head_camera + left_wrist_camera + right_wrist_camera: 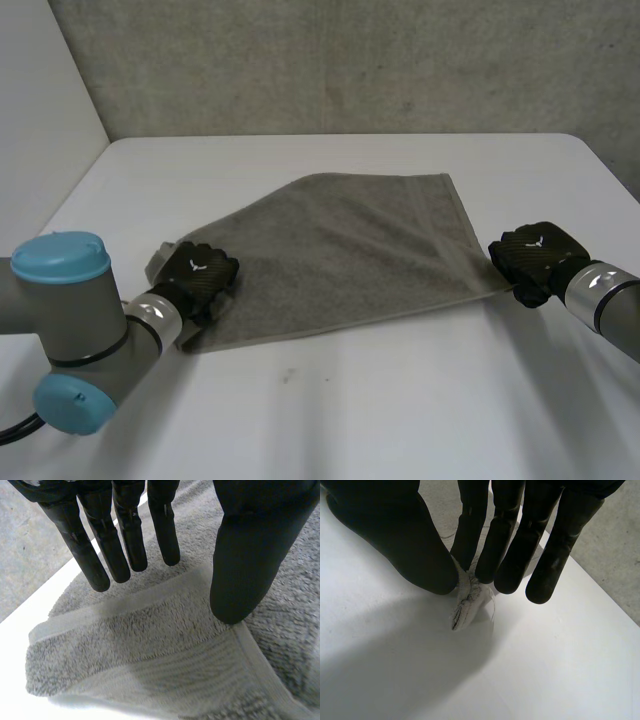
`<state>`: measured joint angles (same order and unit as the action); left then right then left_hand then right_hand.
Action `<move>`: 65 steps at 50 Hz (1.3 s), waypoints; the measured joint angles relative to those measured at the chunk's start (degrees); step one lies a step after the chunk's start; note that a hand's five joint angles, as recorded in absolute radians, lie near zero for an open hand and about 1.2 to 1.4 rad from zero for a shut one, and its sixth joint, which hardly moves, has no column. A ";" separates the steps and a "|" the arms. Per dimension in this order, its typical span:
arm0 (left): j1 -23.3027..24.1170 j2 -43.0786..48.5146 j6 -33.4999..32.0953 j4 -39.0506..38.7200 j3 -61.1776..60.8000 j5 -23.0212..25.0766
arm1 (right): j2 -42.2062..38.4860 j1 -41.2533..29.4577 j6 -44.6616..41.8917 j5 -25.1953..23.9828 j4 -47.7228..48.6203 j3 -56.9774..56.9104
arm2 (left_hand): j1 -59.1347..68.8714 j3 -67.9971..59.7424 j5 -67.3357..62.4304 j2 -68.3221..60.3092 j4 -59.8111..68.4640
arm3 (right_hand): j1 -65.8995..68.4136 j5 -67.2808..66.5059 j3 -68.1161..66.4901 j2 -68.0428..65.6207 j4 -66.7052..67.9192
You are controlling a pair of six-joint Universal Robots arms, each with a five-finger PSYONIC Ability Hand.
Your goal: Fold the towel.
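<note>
Skewed terry towel (350, 250); right hand (395, 540) pinches corner, left hand (250, 555) atop another

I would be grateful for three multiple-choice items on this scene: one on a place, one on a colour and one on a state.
1. Where on the towel is the left hand?
A. on its middle
B. on its near corner, on the robot's left side
C. on its far edge

2. What colour is the towel?
A. red
B. grey
C. blue with stripes

3. What is the right hand doing?
A. pinching a corner of the towel between thumb and fingers
B. curled shut and holding nothing
C. raised high, well away from the towel

Answers:
1. B: the head view shows the hand on the near corner beside the left arm.
2. B: the cloth is plain grey in the head view.
3. A: the right wrist view shows a tip of the towel squeezed between thumb and fingers.
</note>
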<state>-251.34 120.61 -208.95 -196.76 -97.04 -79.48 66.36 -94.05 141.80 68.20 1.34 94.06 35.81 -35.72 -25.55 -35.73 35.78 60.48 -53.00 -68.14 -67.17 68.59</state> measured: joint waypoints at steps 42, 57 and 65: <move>-0.62 -3.03 -0.10 2.77 2.71 -1.64 | -0.04 0.23 -0.09 0.39 0.54 -0.71 | 30.37 -33.15 -32.54 -33.19 33.14 | 0.00 0.00 0.00 0.00 0.00; -3.36 -24.66 2.35 3.49 0.51 -2.96 | 9.76 4.86 0.25 0.26 -12.10 -10.88 | 32.27 -33.95 -33.76 -34.01 33.92 | 0.00 0.00 0.00 0.00 0.00; -7.07 -37.23 12.54 6.23 2.68 -3.12 | 19.84 8.55 0.38 -2.22 -24.49 -24.87 | 32.56 -33.98 -33.88 -34.03 33.94 | 0.00 0.00 -0.19 -0.32 0.02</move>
<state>-258.41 83.39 -196.41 -190.53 -94.35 -82.60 86.20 -85.50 142.18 65.98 -23.14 69.18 68.37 -69.70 -59.43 -69.76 69.71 60.48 -53.00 -68.33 -67.48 68.61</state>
